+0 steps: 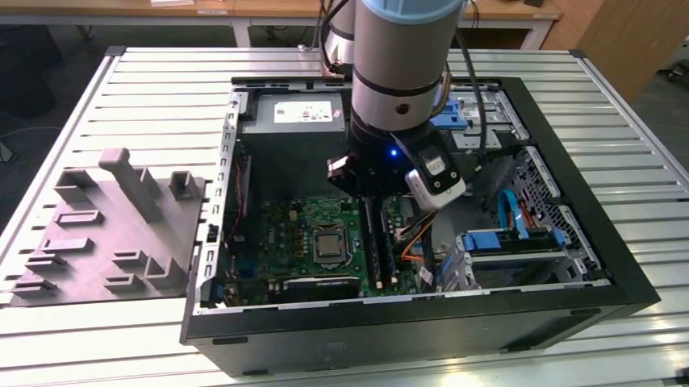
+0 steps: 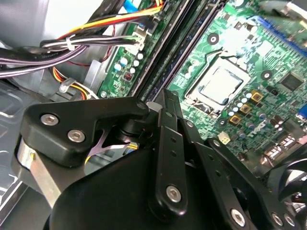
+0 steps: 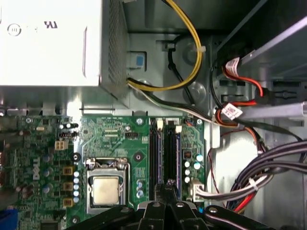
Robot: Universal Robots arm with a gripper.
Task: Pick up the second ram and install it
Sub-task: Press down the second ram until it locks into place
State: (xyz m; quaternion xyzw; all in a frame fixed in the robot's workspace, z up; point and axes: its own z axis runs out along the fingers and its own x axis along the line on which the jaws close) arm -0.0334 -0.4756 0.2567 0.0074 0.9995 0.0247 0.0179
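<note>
The second ram (image 3: 170, 153) is a dark, thin stick standing on edge in a black slot of the green motherboard (image 3: 110, 139), beside another filled slot (image 3: 155, 153). In the exterior view the ram (image 1: 376, 242) runs out from under the arm toward the case's front edge. My gripper (image 3: 169, 184) is low inside the open case, its black fingers drawn together over the ram's top edge. It also appears in the second wrist view (image 2: 164, 96) and the exterior view (image 1: 372, 193). The part of the ram under the fingers is hidden.
The CPU socket (image 3: 105, 189) lies beside the slots. A silver power supply (image 1: 302, 113) fills the case's far end. Cable bundles (image 3: 259, 172) hang by the drive cage (image 1: 511, 242). A grey fixture (image 1: 108, 226) lies on the slatted table at the exterior view's left.
</note>
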